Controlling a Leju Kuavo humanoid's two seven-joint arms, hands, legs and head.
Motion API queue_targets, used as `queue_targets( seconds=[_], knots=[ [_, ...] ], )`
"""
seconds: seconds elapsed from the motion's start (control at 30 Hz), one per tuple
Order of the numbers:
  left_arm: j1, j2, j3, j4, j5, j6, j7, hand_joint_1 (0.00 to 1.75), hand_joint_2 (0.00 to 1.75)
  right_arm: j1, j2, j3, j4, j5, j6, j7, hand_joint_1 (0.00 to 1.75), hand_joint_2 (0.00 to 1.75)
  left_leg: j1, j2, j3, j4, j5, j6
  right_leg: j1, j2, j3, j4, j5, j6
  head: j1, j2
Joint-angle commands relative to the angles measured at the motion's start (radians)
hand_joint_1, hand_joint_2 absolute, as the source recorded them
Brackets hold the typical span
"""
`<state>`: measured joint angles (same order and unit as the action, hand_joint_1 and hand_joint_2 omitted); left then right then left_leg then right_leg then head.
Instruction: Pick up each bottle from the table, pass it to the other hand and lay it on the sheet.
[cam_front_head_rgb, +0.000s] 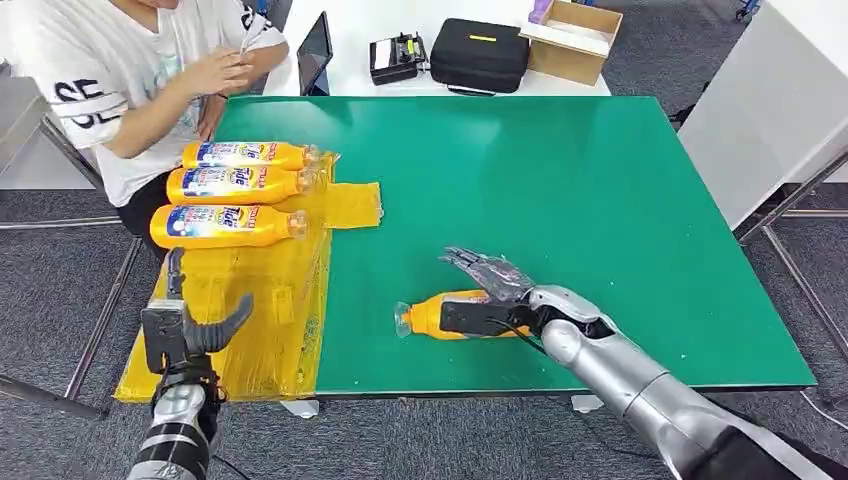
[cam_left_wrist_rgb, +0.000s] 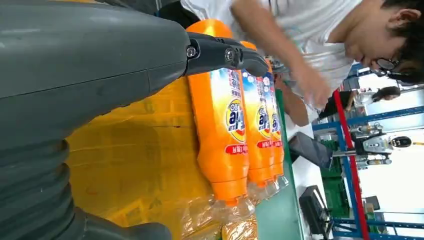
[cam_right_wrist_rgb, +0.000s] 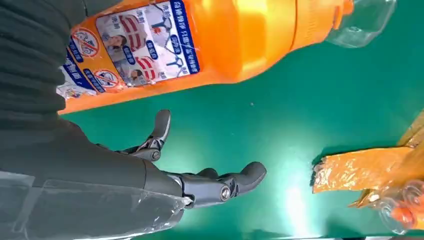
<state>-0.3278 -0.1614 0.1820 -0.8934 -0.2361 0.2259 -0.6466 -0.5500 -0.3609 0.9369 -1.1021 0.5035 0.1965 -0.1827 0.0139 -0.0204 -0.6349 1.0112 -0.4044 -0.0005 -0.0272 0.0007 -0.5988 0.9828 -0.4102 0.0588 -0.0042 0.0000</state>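
Orange bottle (cam_front_head_rgb: 445, 317) lies on its side on the green tabletop (cam_front_head_rgb: 560, 190) near the front edge, clear cap end toward the yellow sheet (cam_front_head_rgb: 270, 300), printed label visible in the right wrist view. Right hand (cam_front_head_rgb: 490, 290) sits over its base end, fingers spread, not closed on it; whether they touch the bottle, can't tell. Left hand (cam_front_head_rgb: 185, 325) hangs over the sheet's front part, fingers apart, holding nothing. Three more orange bottles (cam_front_head_rgb: 235, 190) lie side by side on the sheet at the tabletop's left edge, caps pointing toward the middle of the tabletop. Grey carpet floor around the tabletop. Person in a white printed shirt (cam_front_head_rgb: 110, 80) sits at the far left corner. Beyond the far edge: white table with a black case (cam_front_head_rgb: 480, 52), an open cardboard box (cam_front_head_rgb: 572, 40) holding something purple, and a tablet (cam_front_head_rgb: 315, 52).
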Motion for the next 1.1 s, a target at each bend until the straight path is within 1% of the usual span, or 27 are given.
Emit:
queue_targets(
  seconds=[0.03, 0.07, 0.1, 0.13, 0.17, 0.2, 0.23, 0.3, 0.33, 0.37, 0.4, 0.43, 0.5, 0.53, 0.57, 0.67, 0.7, 0.73, 0.93, 0.97, 1.0, 1.07, 1.1],
  knots=[
    [-0.005, -0.002, -0.004, 0.017, 0.001, -0.01, 0.014, 0.0, 1.75, 0.018, -0.063, 0.037, -0.07, 0.014, -0.018, 0.011, 0.0, 1.75, 0.0, 0.0, 0.002, 0.0, -0.001, 0.001, 0.0, -0.001, 0.002, 0.0, -0.001, -0.002, 0.0, 0.0],
    [0.001, -0.002, -0.001, 0.01, 0.002, -0.007, 0.014, 0.0, 1.75, 0.045, -0.072, 0.017, -0.099, 0.039, -0.063, 0.023, 0.0, 1.75, 0.0, 0.001, 0.003, 0.0, -0.002, 0.001, 0.001, -0.001, 0.004, -0.001, -0.002, -0.003, 0.0, 0.0],
    [0.01, -0.003, 0.002, -0.003, 0.002, -0.008, 0.015, 0.0, 1.75, 0.086, -0.062, -0.027, -0.125, 0.069, -0.122, 0.033, 0.0, 1.75, 0.0, 0.0, 0.002, 0.0, -0.001, 0.001, 0.0, -0.001, 0.003, 0.0, -0.001, -0.002, 0.0, 0.0],
    [0.024, -0.006, 0.011, -0.023, 0.002, -0.003, 0.018, 0.0, 1.75, 0.143, -0.035, -0.088, -0.161, 0.121, -0.195, 0.048, 0.0, 1.75, 0.0, 0.0, 0.004, 0.0, -0.002, 0.001, 0.001, -0.002, 0.005, -0.001, -0.002, -0.003, 0.0, 0.0],
    [0.045, -0.01, 0.021, -0.054, 0.001, -0.005, 0.023, 0.0, 1.75, 0.216, 0.013, -0.166, -0.213, 0.215, -0.283, 0.076, 0.0, 1.75, 0.001, 0.001, 0.006, 0.001, -0.003, 0.001, 0.002, -0.002, 0.007, -0.001, -0.003, -0.004, 0.0, 0.0],
    [0.062, -0.014, 0.029, -0.08, -0.002, -0.005, 0.027, 0.0, 1.75, 0.265, 0.059, -0.215, -0.253, 0.297, -0.348, 0.104, 0.0, 1.75, 0.0, 0.0, 0.002, -0.001, -0.001, 0.0, 0.001, -0.001, 0.003, -0.001, -0.001, -0.002, 0.0, 0.0],
    [0.069, -0.015, 0.031, -0.091, -0.004, -0.007, 0.03, 0.0, 1.75, 0.279, 0.071, -0.225, -0.276, 0.318, -0.333, 0.116, 0.0, 1.75, 0.001, 0.001, 0.004, -0.001, -0.002, 0.0, 0.002, -0.001, 0.005, -0.002, -0.002, -0.003, 0.0, 0.0],
    [0.071, -0.016, 0.032, -0.094, -0.005, -0.008, 0.031, 0.0, 1.75, 0.281, 0.076, -0.224, -0.283, 0.324, -0.328, 0.121, 0.0, 1.75, 0.001, 0.003, 0.003, -0.001, -0.002, 0.0, 0.001, 0.002, 0.002, -0.001, -0.001, -0.003, 0.0, 0.0],
    [0.083, -0.021, 0.038, -0.113, -0.01, -0.007, 0.037, 0.0, 1.75, 0.317, 0.129, -0.289, -0.307, 0.416, -0.419, 0.13, 0.0, 1.75, 0.001, 0.002, 0.004, 0.0, -0.004, 0.0, 0.001, 0.001, 0.004, 0.0, -0.003, -0.004, 0.0, 0.0],
    [0.096, -0.027, 0.043, -0.132, -0.012, -0.012, 0.039, 0.0, 1.75, 0.355, 0.19, -0.352, -0.347, 0.472, -0.494, 0.117, 0.0, 1.75, 0.001, 0.003, 0.005, 0.0, -0.004, 0.0, 0.002, 0.002, 0.005, 0.0, -0.003, -0.004, 0.0, 0.0],
    [0.102, -0.03, 0.043, -0.141, -0.015, -0.012, 0.042, 0.0, 1.75, 0.37, 0.213, -0.369, -0.376, 0.511, -0.516, 0.121, 0.0, 1.75, 0.001, 0.003, 0.004, 0.0, -0.005, 0.0, 0.002, 0.002, 0.004, 0.0, -0.003, -0.004, 0.0, 0.0],
    [0.105, -0.031, 0.04, -0.144, -0.022, -0.007, 0.041, 0.0, 1.75, 0.385, 0.24, -0.394, -0.404, 0.526, -0.558, 0.113, 0.0, 1.75, 0.001, 0.005, 0.004, 0.0, -0.004, -0.001, 0.002, 0.003, 0.002, 0.0, -0.002, -0.004, -0.001, 0.0],
    [0.103, -0.034, 0.039, -0.139, -0.021, -0.006, 0.041, 0.0, 1.75, 0.411, 0.276, -0.428, -0.454, 0.563, -0.632, 0.096, 0.0, 1.75, 0.002, 0.005, 0.004, 0.0, -0.004, 0.0, 0.003, 0.002, 0.002, 0.0, -0.003, -0.004, 0.0, 0.0],
    [0.098, -0.034, 0.036, -0.131, -0.019, -0.004, 0.039, 0.0, 1.75, 0.42, 0.285, -0.438, -0.468, 0.591, -0.665, 0.09, 0.0, 1.75, 0.001, 0.002, 0.002, 0.0, -0.003, 0.0, 0.002, 0.0, 0.001, 0.0, -0.003, -0.003, 0.0, 0.0],
    [0.094, -0.033, 0.034, -0.122, -0.018, 0.001, 0.036, 0.0, 1.75, 0.422, 0.293, -0.444, -0.472, 0.577, -0.673, 0.079, 0.0, 1.75, 0.001, 0.003, 0.0, 0.0, -0.003, 0.0, 0.001, 0.001, -0.001, 0.001, -0.002, -0.003, 0.0, 0.0],
    [0.085, -0.029, 0.033, -0.109, -0.014, 0.004, 0.033, 0.0, 1.75, 0.413, 0.292, -0.442, -0.453, 0.564, -0.654, 0.071, 0.0, 1.75, 0.002, 0.004, 0.003, 0.001, -0.005, 0.0, 0.002, 0.002, 0.002, 0.001, -0.003, -0.004, -0.001, 0.0],
    [0.081, -0.025, 0.03, -0.103, -0.011, 0.002, 0.032, 0.0, 1.75, 0.402, 0.289, -0.439, -0.428, 0.533, -0.621, 0.061, 0.0, 1.75, 0.002, 0.002, 0.003, 0.0, -0.004, 0.0, 0.002, 0.0, 0.002, 0.0, -0.003, -0.004, -0.001, 0.0],
    [0.079, -0.024, 0.03, -0.101, -0.011, 0.002, 0.032, 0.0, 1.75, 0.398, 0.29, -0.44, -0.416, 0.529, -0.62, 0.057, 0.0, 1.75, 0.001, 0.001, 0.002, 0.0, -0.002, 0.001, 0.001, -0.001, 0.001, 0.0, -0.002, -0.003, 0.0, 0.0],
    [0.079, -0.024, 0.03, -0.101, -0.01, 0.002, 0.032, 0.0, 1.75, 0.396, 0.29, -0.441, -0.408, 0.526, -0.622, 0.052, 0.0, 1.75, 0.001, 0.002, 0.001, 0.0, -0.003, 0.0, 0.001, 0.0, 0.001, -0.001, -0.002, -0.003, 0.0, 0.0],
    [0.08, -0.023, 0.029, -0.1, -0.01, -0.001, 0.032, 0.0, 1.75, 0.397, 0.293, -0.443, -0.404, 0.522, -0.627, 0.046, 1.52, 1.75, 0.0, 0.002, 0.001, 0.0, -0.002, 0.0, 0.001, 0.0, 0.001, -0.001, -0.001, -0.003, 0.0, 0.0],
    [0.079, -0.023, 0.027, -0.098, -0.008, -0.003, 0.032, 0.0, 1.75, 0.399, 0.294, -0.443, -0.396, 0.522, -0.628, 0.044, 1.75, 1.75, 0.0, 0.002, 0.003, 0.0, -0.003, 0.0, 0.001, 0.0, 0.002, -0.001, -0.002, -0.004, 0.0, 0.0],
    [0.077, -0.019, 0.028, -0.092, -0.004, -0.002, 0.031, 0.0, 1.75, 0.398, 0.298, -0.449, -0.389, 0.499, -0.628, 0.032, 1.75, 1.75, 0.0, 0.001, 0.001, -0.001, -0.002, 0.0, 0.0, 0.0, 0.001, -0.001, -0.001, -0.002, 0.0, 0.0],
    [0.076, -0.019, 0.03, -0.09, 0.003, -0.005, 0.032, 0.0, 1.75, 0.397, 0.299, -0.452, -0.386, 0.499, -0.63, 0.032, 1.59, 1.75, 0.0, 0.001, 0.001, -0.001, -0.002, 0.0, 0.0, 0.0, 0.0, -0.001, -0.001, -0.002, 0.0, 0.0]
  ],
)
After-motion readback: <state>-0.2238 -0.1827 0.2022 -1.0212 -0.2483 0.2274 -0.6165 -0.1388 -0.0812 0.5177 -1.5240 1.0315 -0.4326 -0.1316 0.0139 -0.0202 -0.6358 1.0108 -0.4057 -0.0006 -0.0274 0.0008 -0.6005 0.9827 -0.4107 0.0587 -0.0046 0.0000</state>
